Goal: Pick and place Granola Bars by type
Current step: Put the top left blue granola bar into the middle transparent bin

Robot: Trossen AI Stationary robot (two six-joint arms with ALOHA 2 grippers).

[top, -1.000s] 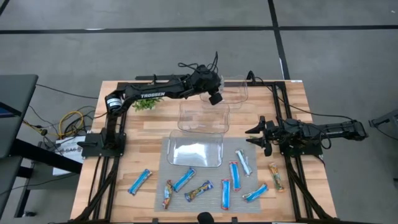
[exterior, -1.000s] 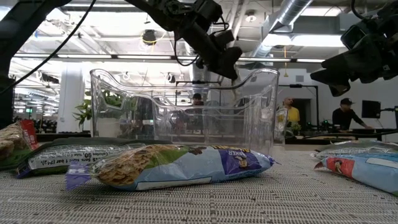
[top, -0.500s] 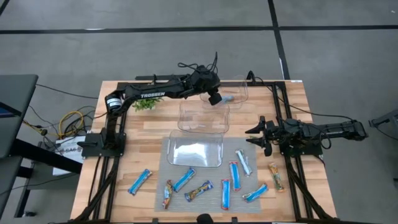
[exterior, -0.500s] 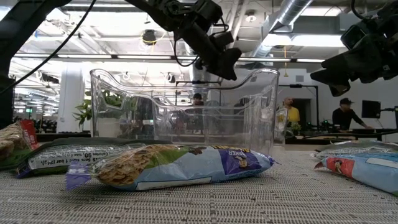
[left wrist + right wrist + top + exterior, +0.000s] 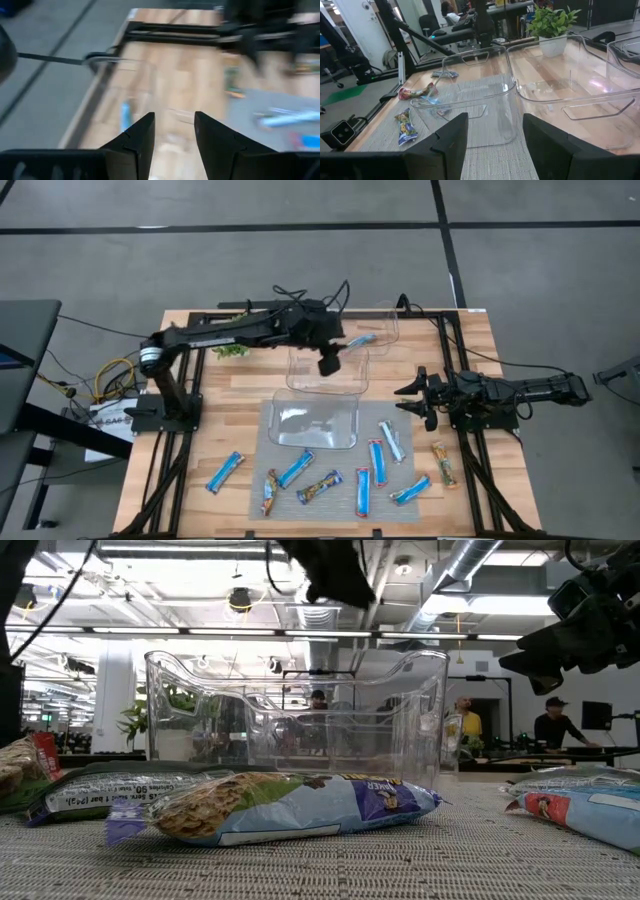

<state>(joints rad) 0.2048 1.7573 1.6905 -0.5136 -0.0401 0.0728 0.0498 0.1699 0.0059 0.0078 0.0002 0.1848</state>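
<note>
Left end effector (image 5: 328, 365) swung over middle bin (image 5: 327, 372), fingers apart, empty

My left end effector (image 5: 328, 365) hangs over the middle clear plastic bin (image 5: 327, 385); one wrapped granola bar (image 5: 362, 339) lies in the far bin (image 5: 385, 330) (most of the rest lie near me on the woven mat (image 5: 340, 502)).

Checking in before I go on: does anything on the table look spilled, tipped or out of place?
Nothing spilled or tipped. One blue bar lies in the far bin; the other bins stand upright and the rest of the bars lie loose, unsorted. One blue bar lies off the grey mat.
</note>
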